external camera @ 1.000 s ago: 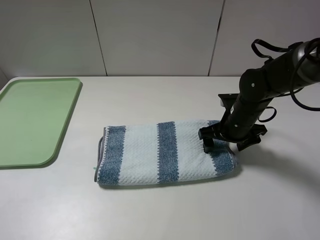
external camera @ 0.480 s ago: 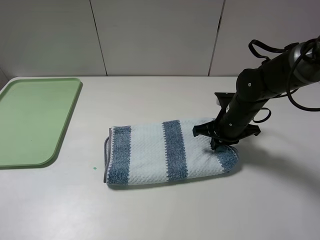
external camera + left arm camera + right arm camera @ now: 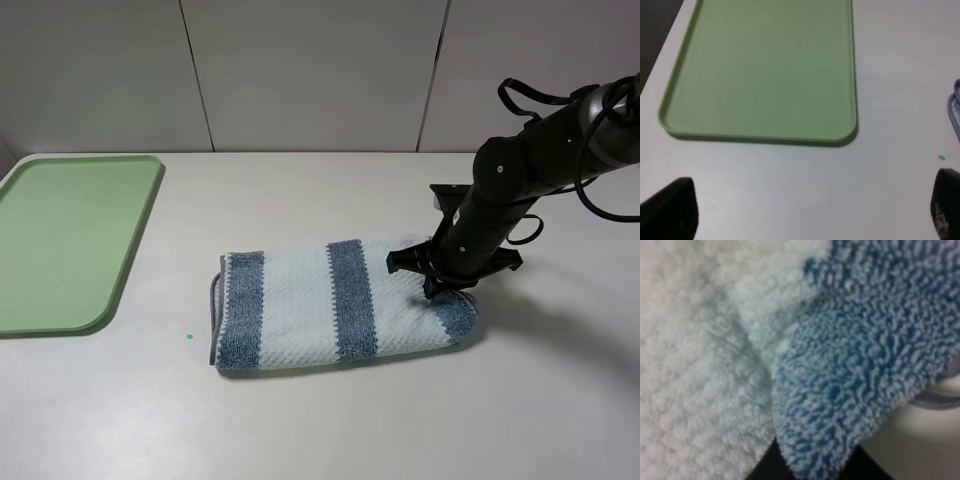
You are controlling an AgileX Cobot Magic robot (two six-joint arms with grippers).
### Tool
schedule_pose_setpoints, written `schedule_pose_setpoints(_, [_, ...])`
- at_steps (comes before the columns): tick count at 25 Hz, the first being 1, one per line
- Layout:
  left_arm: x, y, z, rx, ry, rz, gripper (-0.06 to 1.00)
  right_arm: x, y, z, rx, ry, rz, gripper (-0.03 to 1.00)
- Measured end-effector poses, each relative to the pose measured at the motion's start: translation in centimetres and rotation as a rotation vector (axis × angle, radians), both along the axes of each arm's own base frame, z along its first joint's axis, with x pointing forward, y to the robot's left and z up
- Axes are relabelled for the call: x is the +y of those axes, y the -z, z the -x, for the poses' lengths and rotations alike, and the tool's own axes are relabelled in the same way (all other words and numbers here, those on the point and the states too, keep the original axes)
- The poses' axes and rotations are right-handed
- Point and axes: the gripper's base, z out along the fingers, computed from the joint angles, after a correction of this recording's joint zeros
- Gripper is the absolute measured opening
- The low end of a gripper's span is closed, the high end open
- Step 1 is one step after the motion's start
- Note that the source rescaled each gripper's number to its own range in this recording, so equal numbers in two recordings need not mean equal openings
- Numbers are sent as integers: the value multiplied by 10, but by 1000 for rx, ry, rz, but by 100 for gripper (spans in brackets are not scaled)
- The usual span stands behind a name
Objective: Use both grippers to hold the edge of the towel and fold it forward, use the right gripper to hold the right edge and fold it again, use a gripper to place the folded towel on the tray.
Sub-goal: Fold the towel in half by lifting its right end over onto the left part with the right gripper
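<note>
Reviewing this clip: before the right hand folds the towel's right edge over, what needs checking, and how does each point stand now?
1. First fold done: the towel lies doubled on the table. Ok.
2. Grip placed: the right hand is closed on the right edge, with blue-grey pile bunched between its fingers in the wrist view. Ok.
3. Both layers caught: the wrist view is too close to show this. Cannot tell.
4. Left hand out of the way: it is open, over bare table beside the tray, and off the towel. Ok.
5. Fold path: nothing lies on the towel's top. Ok.
6. Tray ready: nothing is on it. Ok.
</note>
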Motion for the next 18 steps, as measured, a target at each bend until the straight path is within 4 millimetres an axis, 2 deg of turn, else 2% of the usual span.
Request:
schedule_pose_setpoints(5, [0,0,0,0,0,0,92,-7,-12,5,7,-39,51,8])
schedule_pose_setpoints(11, [0,0,0,0,0,0,92,-19,-46,11,-17,-55,134,8])
schedule_pose_setpoints(18, [0,0,0,0,0,0,92,-31,-75,18,-51,-60,224,8])
